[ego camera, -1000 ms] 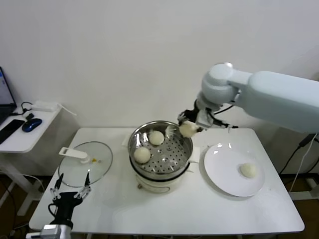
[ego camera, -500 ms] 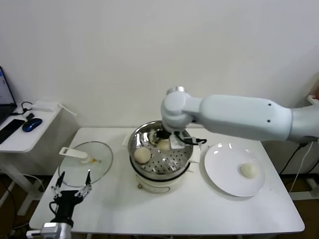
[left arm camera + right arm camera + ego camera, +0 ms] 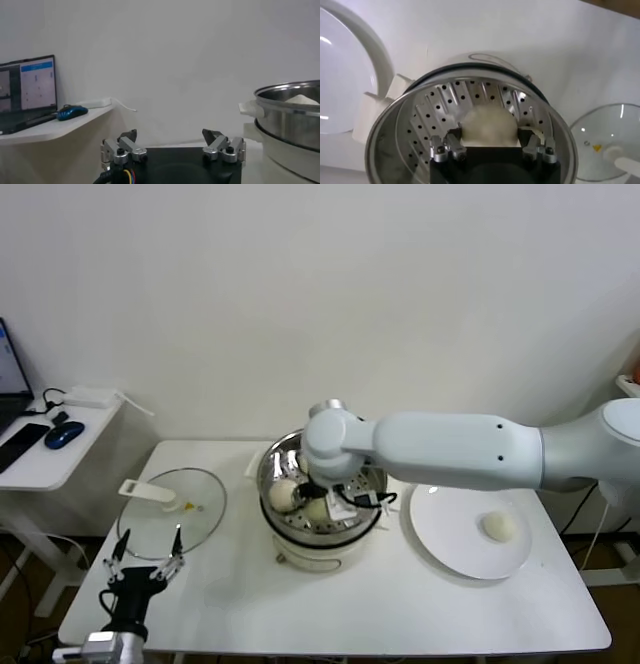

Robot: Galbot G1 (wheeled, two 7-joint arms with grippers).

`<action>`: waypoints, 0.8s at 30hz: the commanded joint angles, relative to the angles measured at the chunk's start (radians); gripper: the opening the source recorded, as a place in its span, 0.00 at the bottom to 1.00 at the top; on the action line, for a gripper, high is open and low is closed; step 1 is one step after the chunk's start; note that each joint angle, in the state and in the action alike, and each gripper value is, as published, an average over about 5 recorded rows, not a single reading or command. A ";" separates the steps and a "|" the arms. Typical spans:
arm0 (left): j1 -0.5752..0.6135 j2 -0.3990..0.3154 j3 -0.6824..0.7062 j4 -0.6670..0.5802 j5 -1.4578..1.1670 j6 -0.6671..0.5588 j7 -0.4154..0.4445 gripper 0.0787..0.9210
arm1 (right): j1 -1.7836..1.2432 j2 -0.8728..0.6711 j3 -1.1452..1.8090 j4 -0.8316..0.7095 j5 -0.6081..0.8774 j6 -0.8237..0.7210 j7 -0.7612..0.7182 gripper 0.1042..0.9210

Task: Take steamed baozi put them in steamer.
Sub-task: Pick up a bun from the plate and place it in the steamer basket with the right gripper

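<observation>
The steamer [image 3: 268, 472] is a shiny perforated steel basket on a white base at the table's middle. My right gripper [image 3: 489, 134] reaches down inside it, shut on a cream-white baozi [image 3: 487, 125] held low over the perforated floor [image 3: 435, 107]. In the head view that baozi [image 3: 319, 509] shows under the right arm, with another baozi [image 3: 283, 493] lying beside it in the basket. One more baozi [image 3: 498, 526] rests on the white plate [image 3: 447, 534]. My left gripper [image 3: 170, 136] hangs open and empty above the table's left front corner.
A round glass lid [image 3: 170, 519] with a white handle lies left of the steamer. A side table [image 3: 40, 459] with a mouse and a laptop stands farther left. The right arm covers the back of the basket.
The right arm has swung left from the steamer's far rim and dropped into the basket with the baozi. The left arm has stayed still.
</observation>
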 commanded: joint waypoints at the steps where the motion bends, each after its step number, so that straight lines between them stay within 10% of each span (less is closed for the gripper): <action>1: 0.000 -0.003 0.001 0.006 -0.001 -0.001 0.000 0.88 | -0.030 -0.005 -0.006 0.006 -0.031 0.015 0.002 0.76; 24: -0.008 -0.009 0.006 0.013 -0.001 0.005 -0.001 0.88 | -0.053 -0.029 -0.007 -0.006 -0.047 0.044 0.004 0.78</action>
